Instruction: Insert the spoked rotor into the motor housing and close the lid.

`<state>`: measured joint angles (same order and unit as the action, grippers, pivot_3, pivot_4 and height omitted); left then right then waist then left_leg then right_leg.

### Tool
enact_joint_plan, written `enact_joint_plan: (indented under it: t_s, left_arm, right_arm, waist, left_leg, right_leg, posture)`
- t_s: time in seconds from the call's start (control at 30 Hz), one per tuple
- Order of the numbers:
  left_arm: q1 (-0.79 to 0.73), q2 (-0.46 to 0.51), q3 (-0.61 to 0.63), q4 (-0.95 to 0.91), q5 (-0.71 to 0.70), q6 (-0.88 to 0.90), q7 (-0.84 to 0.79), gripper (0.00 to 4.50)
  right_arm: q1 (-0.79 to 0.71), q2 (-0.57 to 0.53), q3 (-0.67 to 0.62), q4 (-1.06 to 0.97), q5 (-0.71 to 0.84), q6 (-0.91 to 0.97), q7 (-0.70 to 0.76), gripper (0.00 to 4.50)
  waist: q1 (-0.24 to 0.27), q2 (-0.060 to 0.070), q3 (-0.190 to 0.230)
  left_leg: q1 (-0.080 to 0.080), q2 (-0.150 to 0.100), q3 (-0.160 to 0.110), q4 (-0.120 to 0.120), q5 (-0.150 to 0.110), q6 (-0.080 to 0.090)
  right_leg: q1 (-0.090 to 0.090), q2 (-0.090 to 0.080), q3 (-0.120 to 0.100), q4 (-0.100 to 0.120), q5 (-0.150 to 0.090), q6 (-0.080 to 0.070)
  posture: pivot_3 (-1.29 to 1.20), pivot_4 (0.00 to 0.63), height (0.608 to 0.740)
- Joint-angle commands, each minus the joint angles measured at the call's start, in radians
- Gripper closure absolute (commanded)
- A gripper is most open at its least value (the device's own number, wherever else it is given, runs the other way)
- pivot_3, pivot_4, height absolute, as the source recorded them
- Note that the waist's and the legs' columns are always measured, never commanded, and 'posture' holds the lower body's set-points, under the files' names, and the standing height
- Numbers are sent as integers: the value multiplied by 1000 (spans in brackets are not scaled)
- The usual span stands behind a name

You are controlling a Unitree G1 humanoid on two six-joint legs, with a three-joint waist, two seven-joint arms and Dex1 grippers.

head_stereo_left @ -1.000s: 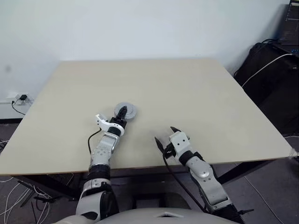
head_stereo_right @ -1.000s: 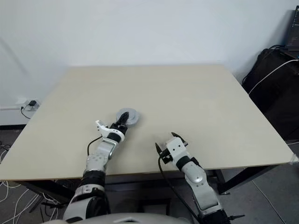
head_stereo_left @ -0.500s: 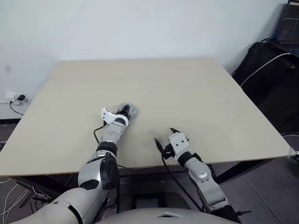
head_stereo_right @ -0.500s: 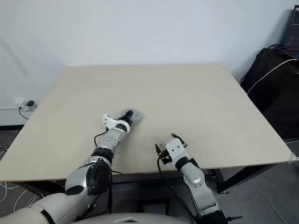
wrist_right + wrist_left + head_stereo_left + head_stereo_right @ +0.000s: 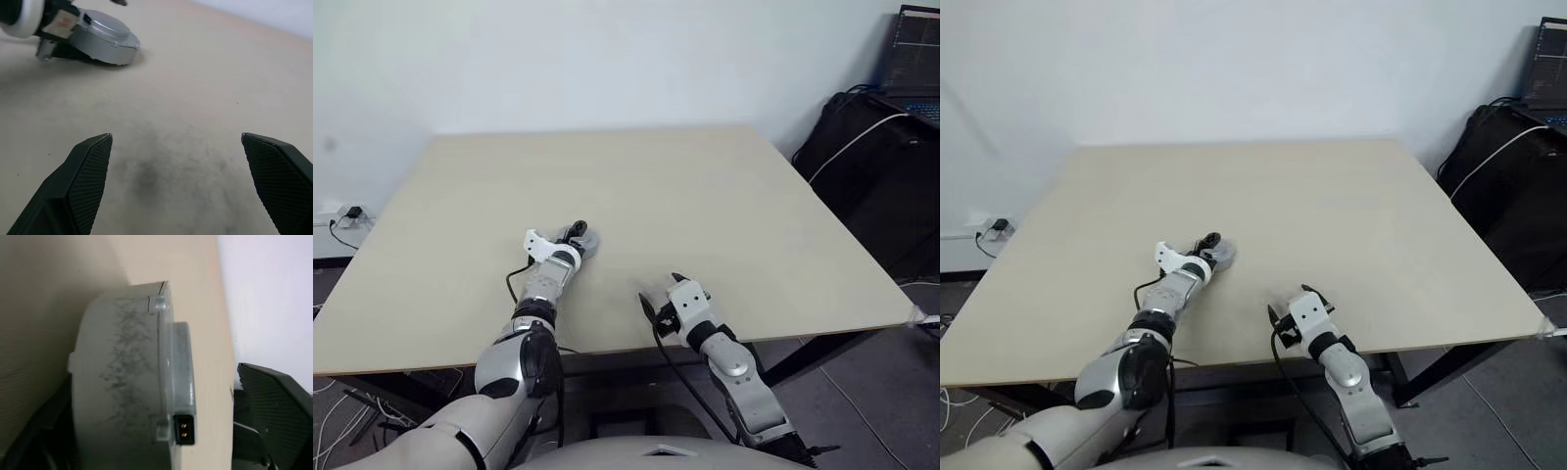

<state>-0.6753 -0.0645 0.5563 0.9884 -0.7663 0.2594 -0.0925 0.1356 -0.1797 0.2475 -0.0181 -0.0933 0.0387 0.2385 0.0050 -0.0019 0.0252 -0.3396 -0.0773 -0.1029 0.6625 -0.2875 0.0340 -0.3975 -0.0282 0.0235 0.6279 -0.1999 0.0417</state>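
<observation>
left gripper (image 5: 579, 233): fingers spread either side of the lid, not pinching
lid (image 5: 102, 43): round silver-grey disc, smooth matte top with dark scuffs, stepped rim, small connector tab; tilted on the tabletop (image 5: 705, 186), left of centre, nearer the near edge
right gripper (image 5: 663, 291): black textured fingers wide apart, empty, at the near edge

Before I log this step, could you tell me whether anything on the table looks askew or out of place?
One thing stands out. The lid lies tilted on the table, with the open left gripper at it; the right gripper is open near the table's front edge.
</observation>
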Motion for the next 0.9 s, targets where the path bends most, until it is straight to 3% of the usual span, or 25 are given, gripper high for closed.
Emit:
enact_joint_plan:
  t_s: [0.03, 0.3, 0.4, 0.53, 0.77, 0.9]
  left_arm:
    - [107, 23, -36, -103, 39, 130, 63, 28]
    - [456, 109, -294, -586, 168, 341, -36, 28]
    - [584, 168, -433, -744, 305, 232, -86, 28]
    - [713, 147, -491, -878, 461, -57, -53, 28]
    - [810, 69, -550, -854, 765, -498, 150, 28]
    - [836, 53, -567, -799, 844, -663, 204, 28]
  right_arm:
    - [-14, 8, -11, -48, 15, 15, 8, 0]
    - [-19, 54, -56, -64, 91, 119, 22, 0]
    - [-20, 87, -101, -70, 120, 146, -13, 0]
    - [1, 114, -146, -72, 106, 72, -81, 0]
    - [83, 126, -149, -37, 21, -140, -186, 0]
    - [105, 135, -172, -17, 4, -180, -237, 0]
  waist:
    - [-9, 1, -4]
    - [-33, 5, -11]
    - [-35, 7, -12]
    - [-28, 8, -12]
    - [11, 8, -7]
    - [14, 8, -6]
  left_leg:
    - [1, 0, 0, 0, 0, 0]
    - [12, 4, 1, -2, -4, -3]
    - [16, 9, 2, -3, -9, -10]
    - [15, 12, 3, -5, -10, -12]
    - [11, 12, 3, -5, -11, -12]
    - [12, 12, 3, -4, -11, -11]
  right_leg:
    - [1, 0, 0, 0, 0, 0]
    - [7, -1, 3, 1, -3, -4]
    - [8, 1, 3, 1, -5, -8]
    - [7, 3, 3, 2, -8, -12]
    - [3, 2, 2, 1, -10, -15]
    - [4, 2, 1, 0, -11, -15]
  posture:
    - [0, 0, 740]
    - [0, 0, 740]
    - [0, 0, 740]
    - [0, 0, 740]
    - [0, 0, 740]
    - [0, 0, 740]
